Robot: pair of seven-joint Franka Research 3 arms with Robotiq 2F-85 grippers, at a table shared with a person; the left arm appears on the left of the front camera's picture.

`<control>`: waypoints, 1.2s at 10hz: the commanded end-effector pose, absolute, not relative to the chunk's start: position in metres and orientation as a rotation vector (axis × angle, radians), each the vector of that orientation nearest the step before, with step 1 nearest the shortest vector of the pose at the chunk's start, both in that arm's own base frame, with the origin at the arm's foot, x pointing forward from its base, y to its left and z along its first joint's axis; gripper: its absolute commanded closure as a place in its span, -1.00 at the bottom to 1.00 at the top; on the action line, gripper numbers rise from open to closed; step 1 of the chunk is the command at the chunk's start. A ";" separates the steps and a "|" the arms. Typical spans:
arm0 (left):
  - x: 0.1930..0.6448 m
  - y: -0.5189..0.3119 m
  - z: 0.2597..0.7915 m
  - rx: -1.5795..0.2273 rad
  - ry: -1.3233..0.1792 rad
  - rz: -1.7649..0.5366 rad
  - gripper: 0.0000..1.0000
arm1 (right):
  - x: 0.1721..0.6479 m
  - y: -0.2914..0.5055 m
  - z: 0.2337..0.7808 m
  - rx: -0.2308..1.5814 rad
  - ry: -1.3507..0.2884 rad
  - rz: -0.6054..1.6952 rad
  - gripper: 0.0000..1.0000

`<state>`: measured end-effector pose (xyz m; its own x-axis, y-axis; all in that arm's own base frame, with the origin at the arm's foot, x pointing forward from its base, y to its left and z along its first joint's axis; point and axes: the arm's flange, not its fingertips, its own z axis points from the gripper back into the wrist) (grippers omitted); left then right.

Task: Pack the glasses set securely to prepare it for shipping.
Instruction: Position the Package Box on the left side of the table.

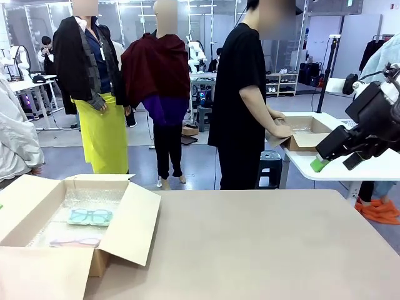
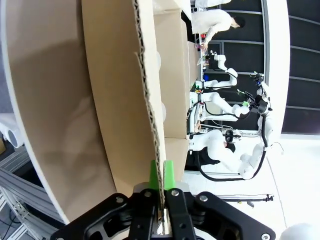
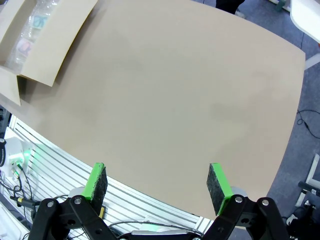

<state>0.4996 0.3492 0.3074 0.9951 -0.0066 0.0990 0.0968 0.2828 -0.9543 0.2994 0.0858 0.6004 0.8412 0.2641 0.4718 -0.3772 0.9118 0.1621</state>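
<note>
Two cased glasses (image 1: 87,219) lie boxed; left tool (image 2: 162,172) apparently pinches flap (image 2: 145,100).

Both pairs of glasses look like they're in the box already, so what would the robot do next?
Probably fold that flap over. The left gripper is shut on its edge, the mint-green glasses and pink glasses lie on bubble wrap inside the cardboard box, and all flaps stand open. The right gripper hangs open, free.

The right gripper (image 3: 159,182) hangs wide open above the bare tan table (image 3: 190,100); an open cardboard box (image 3: 47,40) sits at the far corner.
</note>
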 end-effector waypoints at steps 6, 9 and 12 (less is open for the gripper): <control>0.496 0.350 0.317 -1.270 -0.093 -0.035 -0.53 | 0.300 0.087 0.601 0.252 -0.470 0.354 -1.00; 0.486 0.357 0.338 -1.171 -0.178 0.010 -1.00 | 0.300 0.087 0.601 0.252 -0.470 0.354 -1.00; 0.468 0.366 0.372 -1.069 -0.289 0.022 -0.90 | 0.300 0.087 0.601 0.252 -0.470 0.354 -1.00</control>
<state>0.4837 0.3802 0.3670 0.9736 0.1142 0.1975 0.1258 0.4537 -0.8822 0.2994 0.0858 0.6004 0.8412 0.2641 0.4719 -0.3772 0.9118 0.1621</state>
